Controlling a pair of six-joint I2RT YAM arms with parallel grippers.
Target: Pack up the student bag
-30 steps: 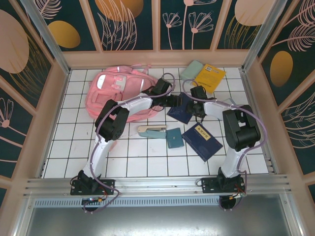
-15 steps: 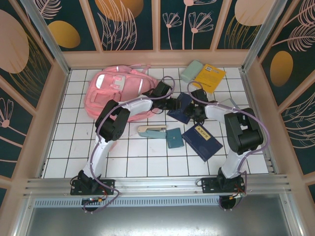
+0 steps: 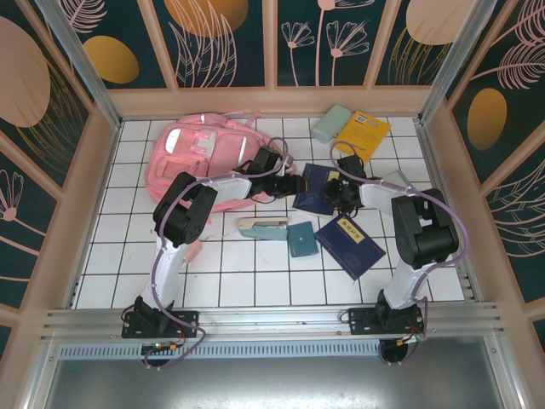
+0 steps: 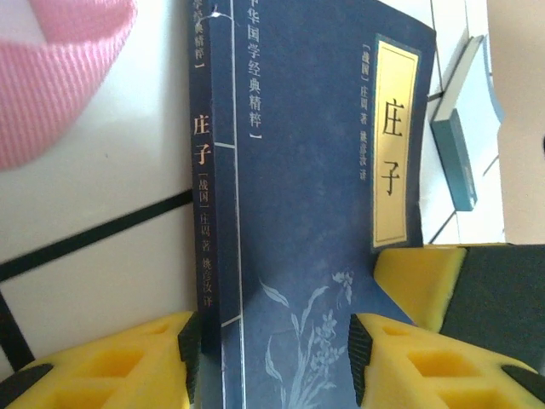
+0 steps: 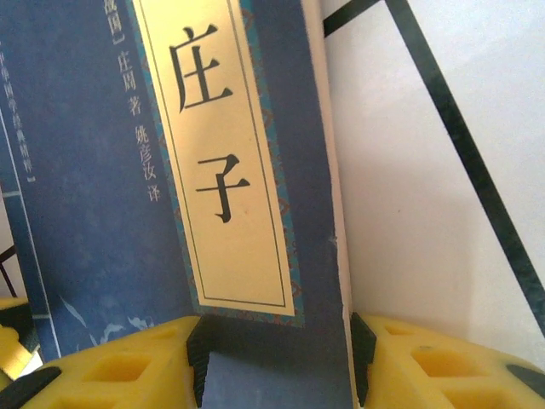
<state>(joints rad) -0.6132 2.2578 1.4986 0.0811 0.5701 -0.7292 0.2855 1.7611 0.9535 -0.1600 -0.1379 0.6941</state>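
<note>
Since a second ago, my left arm's elbow has swung toward nine o'clock, uncovering more of the pink backpack (image 3: 200, 153) at ten o'clock on the table (image 3: 255, 273). The left pincer (image 4: 272, 354) is half open around the blue book's spine and the right pincer (image 5: 277, 358) is half open around its opposite edge. I worry that uneven pulls could twist the book loose.
</note>
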